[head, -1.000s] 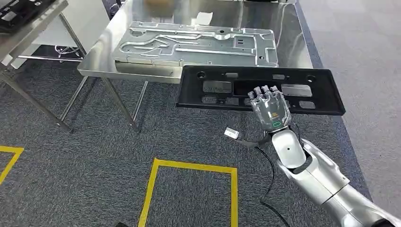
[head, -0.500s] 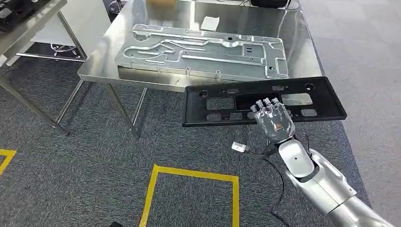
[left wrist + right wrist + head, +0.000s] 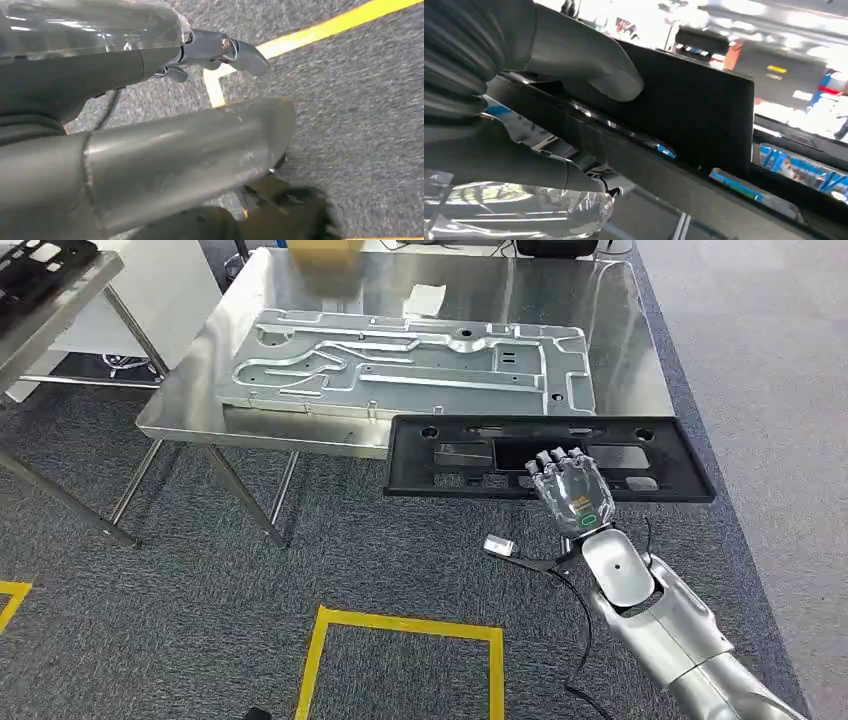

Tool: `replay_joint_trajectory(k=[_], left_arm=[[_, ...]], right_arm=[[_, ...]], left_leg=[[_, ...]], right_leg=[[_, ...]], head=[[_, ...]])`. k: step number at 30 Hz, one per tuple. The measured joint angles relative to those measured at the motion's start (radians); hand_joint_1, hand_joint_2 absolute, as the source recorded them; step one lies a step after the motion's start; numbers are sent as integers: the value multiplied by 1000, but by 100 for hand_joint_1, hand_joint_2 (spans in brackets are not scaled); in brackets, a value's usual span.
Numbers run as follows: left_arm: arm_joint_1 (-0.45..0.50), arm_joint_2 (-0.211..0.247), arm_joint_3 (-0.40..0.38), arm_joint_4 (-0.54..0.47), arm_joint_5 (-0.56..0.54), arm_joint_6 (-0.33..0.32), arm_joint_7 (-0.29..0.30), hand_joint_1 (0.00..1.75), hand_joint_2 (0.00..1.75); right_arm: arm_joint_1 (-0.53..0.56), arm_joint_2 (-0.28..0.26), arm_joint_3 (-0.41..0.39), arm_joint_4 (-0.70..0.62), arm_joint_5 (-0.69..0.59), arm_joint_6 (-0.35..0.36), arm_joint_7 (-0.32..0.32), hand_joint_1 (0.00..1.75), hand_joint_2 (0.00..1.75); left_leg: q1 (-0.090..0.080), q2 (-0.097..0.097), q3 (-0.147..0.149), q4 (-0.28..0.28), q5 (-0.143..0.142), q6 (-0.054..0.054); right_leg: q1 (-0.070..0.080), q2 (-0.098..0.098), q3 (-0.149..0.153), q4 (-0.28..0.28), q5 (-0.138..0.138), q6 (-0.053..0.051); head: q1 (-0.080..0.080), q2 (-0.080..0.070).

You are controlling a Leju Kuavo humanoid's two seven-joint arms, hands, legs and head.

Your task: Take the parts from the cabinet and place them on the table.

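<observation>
Head view, flat black slotted panel [image 3: 550, 458], prob. plastic

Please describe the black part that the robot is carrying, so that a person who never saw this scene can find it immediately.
Look at the shiny steel table with a large silver metal plate lying on it. At the table's near edge, the right hand holds a long black panel with rectangular cut-outs. It is the only black, flat part there; its neighbour is silver and rests on the table.
</observation>
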Motion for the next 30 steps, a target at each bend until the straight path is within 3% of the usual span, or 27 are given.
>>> replay_joint_trajectory(k=[1, 2, 3, 5, 6, 7, 8, 9, 11, 12, 13, 15, 16, 17, 18, 19, 20, 21, 22, 23, 24, 26, 27, 28, 30], left_arm=[[0, 0, 0, 0, -3, -1, 2, 0, 0], [1, 0, -1, 0, -6, -3, 4, 0, 0], [1, 0, -2, 0, -7, -5, 6, 0, 0], [-1, 1, -3, 0, -8, -6, 6, 0, 0], [-1, 3, -3, 0, -6, -8, 7, 0, 0], [-2, 5, -3, 0, 0, -8, 8, 0, 0], [-4, 5, -3, 0, 0, -9, 7, 0, 0], [-4, 5, -3, 0, 2, -8, 8, 0, 0], [-6, 5, -3, 0, 2, -8, 9, 0, 0], [-6, 5, -3, 0, 3, -8, 10, 0, 0], [-6, 6, -3, 0, 3, -8, 12, 0, 0], [-8, 6, -3, 0, 3, -8, 15, 0, 0], [-9, 6, -3, 0, 2, -8, 16, 0, 0], [-9, 6, -3, 0, 1, -8, 18, 0, 0], [-7, 6, -3, 0, 1, -8, 18, 0, 0], [-5, 6, -3, 0, 1, -8, 18, 0, 0], [-4, 6, -3, 0, 1, -8, 19, 0, 0], [-4, 5, -3, 0, 0, -9, 19, 0, 0], [-6, 4, -3, 2, 0, -9, 19, 0, 0], [-8, 4, -3, 2, 0, -9, 19, 0, 0], [-8, 4, -3, 2, 0, -9, 20, 0, 0], [-6, 4, -3, 2, 0, -12, 20, 0, 0], [-6, 7, -3, 2, 1, -13, 18, 0, 0], [-10, 5, -4, 2, 1, -14, 17, 0, 0], [-12, 5, -4, 2, 2, -16, 18, 0, 0]], right_arm=[[1, 9, -4, 8, 0, 0, -11, 175, 175], [0, 21, -9, 21, 0, 0, -26, 175, 175], [-4, 33, -15, 34, 0, -1, -37, 175, 175], [-12, 79, -42, 66, -31, -2, -70, 175, 175], [-14, 112, -66, 77, -102, 28, -114, 175, 175], [-15, 149, -95, 82, -197, 63, -160, 175, 175], [-16, 177, -120, 79, -310, 114, -202, 175, 175], [-8, 205, -139, 69, -375, 142, -219, 175, 175], [-2, 244, -147, 23, -402, 162, -214, 175, 175], [-5, 261, -147, -4, -402, 185, -208, 175, 175], [-14, 269, -146, -23, -405, 213, -198, 175, 175], [-32, 287, -134, -54, -396, 257, -173, 175, 175], [-40, 290, -127, -63, -383, 267, -162, 175, 175], [-48, 294, -119, -71, -373, 274, -151, 175, 175], [-55, 294, -116, -76, -369, 278, -147, 175, 175], [-60, 296, -115, -81, -366, 280, -143, 175, 175], [-66, 297, -113, -87, -364, 280, -141, 175, 175], [-69, 297, -111, -90, -363, 280, -141, 175, 175], [-70, 296, -111, -90, -363, 281, -141, 175, 175], [-74, 297, -107, -91, -363, 284, -142, 175, 175], [-75, 301, -104, -97, -362, 286, -141, 175, 175], [-92, 308, -99, -100, -368, 304, -140, 175, 175], [-102, 311, -99, -100, -373, 313, -138, 175, 175], [-114, 311, -98, -99, -381, 323, -139, 175, 175], [-129, 311, -97, -96, -394, 342, -139, 175, 175]], left_leg=[[0, 0, -34, 37, -27, 0], [-1, 0, -51, 32, -25, 2], [-1, 0, -48, -8, -2, 6], [-4, 0, -10, -162, 113, 15], [-7, 2, 10, -254, 212, 25], [-12, 1, 5, -270, 216, 27], [-14, 3, 15, -271, 205, 27], [-15, 2, 16, -276, 212, 33], [-9, 1, 35, -286, 210, 43], [-8, 0, 48, -294, 207, 45], [-6, 1, 56, -297, 201, 53], [-6, -7, 68, -298, 188, 54], [-6, -15, 75, -297, 180, 53], [-6, -24, 85, -297, 171, 52], [-5, -35, 98, -296, 162, 49], [-5, -45, 113, -297, 152, 47], [-5, -54, 127, -297, 142, 44], [-4, -60, 134, -297, 133, 42], [-5, -68, 140, -292, 125, 36], [-3, -80, 135, -296, 121, 29], [2, -87, 138, -299, 119, 21], [-1, -87, 147, -297, 114, 9], [-1, -61, 138, -273, 107, 7], [-4, -31, 111, -218, 100, 4], [1, -8, 12, -61, 53, -8]], right_leg=[[1, 2, 10, 0, -9, -1], [3, 4, 24, 0, -19, 0], [4, 6, 39, 0, -29, 0], [8, 7, 69, 0, -51, 1], [9, 8, 78, -1, -64, 2], [13, 13, 89, 7, -73, 10], [13, 16, 86, 2, -81, 17], [11, 15, 92, 9, -77, 24], [13, 15, 93, 12, -84, 31], [9, 11, 84, 44, -88, 35], [8, 9, 48, 105, -100, 41], [3, 6, -46, 246, -161, 52], [0, 6, -81, 286, -188, 57], [-2, 5, -103, 296, -195, 59], [-3, 5, -105, 265, -170, 59], [-3, 6, -92, 200, -119, 56], [-2, 14, -70, 116, -47, 50], [-2, 37, -55, 37, 32, 46], [1, 57, -58, 17, 38, 40], [5, 49, -52, 11, 26, 33], [9, 40, -51, 11, 35, 27], [5, 28, -31, 1, 26, 11], [2, 23, -16, -7, 22, 7], [1, 17, -6, -10, 15, -3], [3, 8, 13, -10, -3, -8]], head=[[-2, 0], [0, 0], [-1, 0], [-2, 0], [-1, 0], [0, 0], [0, 0], [-2, 0], [-1, 0], [1, 0], [7, 0], [8, 0], [6, 0], [8, 0], [8, 0], [8, 0], [7, 0], [8, 0], [5, 0], [5, 0], [5, 0], [3, 0], [4, 0], [-7, 0], [-7, 0]])
